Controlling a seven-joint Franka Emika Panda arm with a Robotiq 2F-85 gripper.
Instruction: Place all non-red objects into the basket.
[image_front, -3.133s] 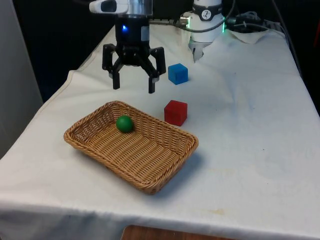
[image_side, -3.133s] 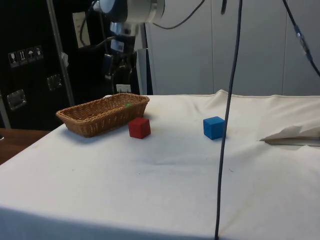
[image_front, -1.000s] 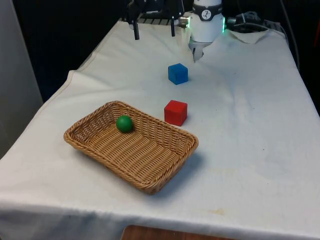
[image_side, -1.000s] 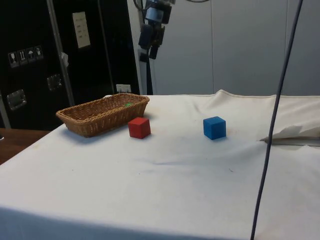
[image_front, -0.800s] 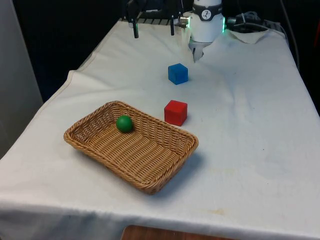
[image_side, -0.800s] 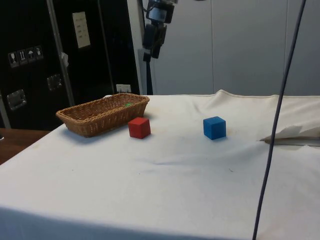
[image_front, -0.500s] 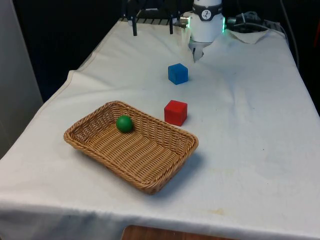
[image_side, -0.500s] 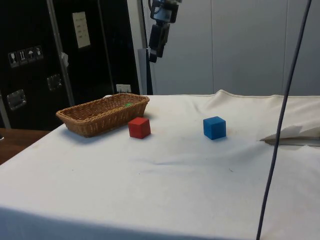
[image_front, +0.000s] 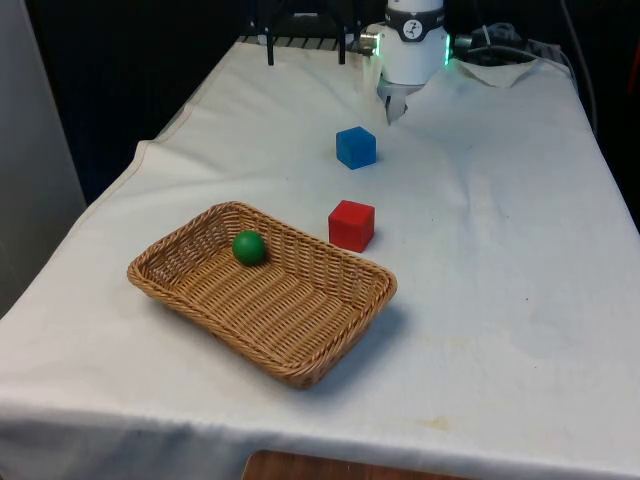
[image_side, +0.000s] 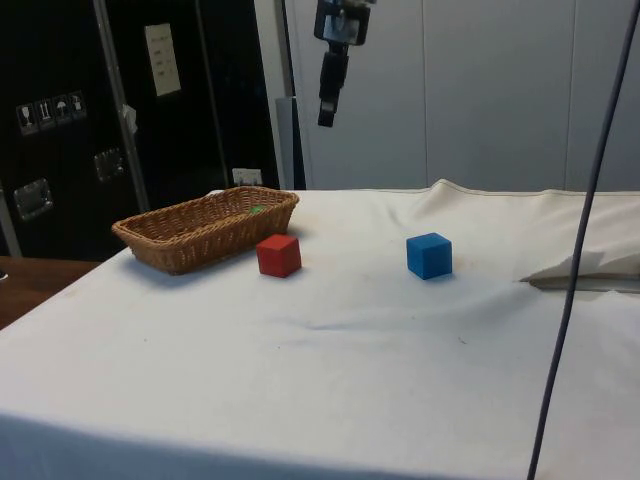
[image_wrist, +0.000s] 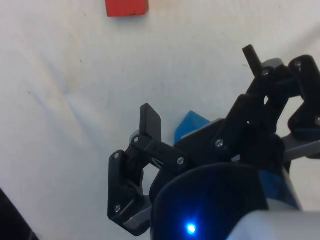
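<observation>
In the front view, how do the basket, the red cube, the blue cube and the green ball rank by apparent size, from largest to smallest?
1. Basket, by far the largest.
2. Red cube.
3. Blue cube, slightly smaller-looking, but it sits farther from the camera, so the two cubes may match.
4. Green ball, smallest.

My black two-finger gripper (image_wrist: 200, 92) hides most of the blue cube (image_wrist: 189, 126) in the wrist view. The red cube (image_wrist: 127, 7) is cut by the picture's edge. In the side view, the woven wicker basket (image_side: 200, 233) hides nearly all of the green ball (image_side: 256, 210).
</observation>
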